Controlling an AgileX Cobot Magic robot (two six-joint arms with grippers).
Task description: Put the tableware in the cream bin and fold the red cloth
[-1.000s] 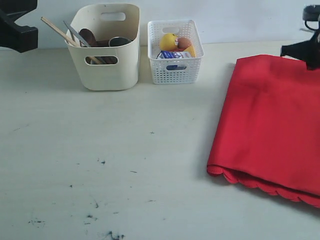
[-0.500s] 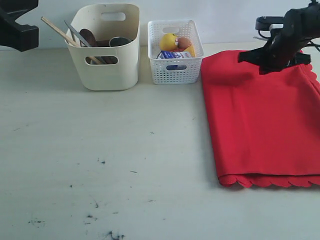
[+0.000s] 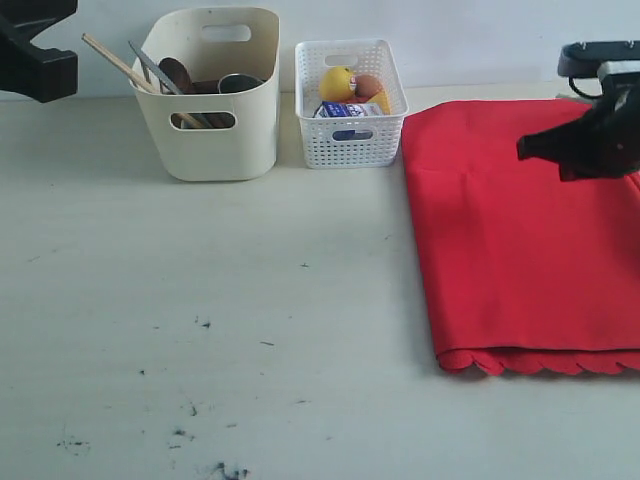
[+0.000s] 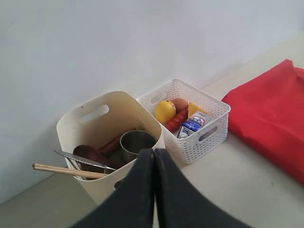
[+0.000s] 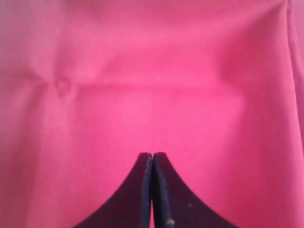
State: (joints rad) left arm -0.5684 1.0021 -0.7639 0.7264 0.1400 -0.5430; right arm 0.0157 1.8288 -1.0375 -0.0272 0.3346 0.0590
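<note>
Red cloth (image 3: 520,250) folded flat beside white basket (image 3: 350,135); tableware (image 3: 176,74) in cream bin (image 3: 215,140). Both jaw pairs pressed together, empty: right gripper (image 5: 152,155) over cloth, left gripper (image 4: 154,151) near bin. Risk: low sweep dragging fabric, undoing fold.

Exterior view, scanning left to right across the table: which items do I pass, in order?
cream bin → white lattice basket → red cloth
</note>
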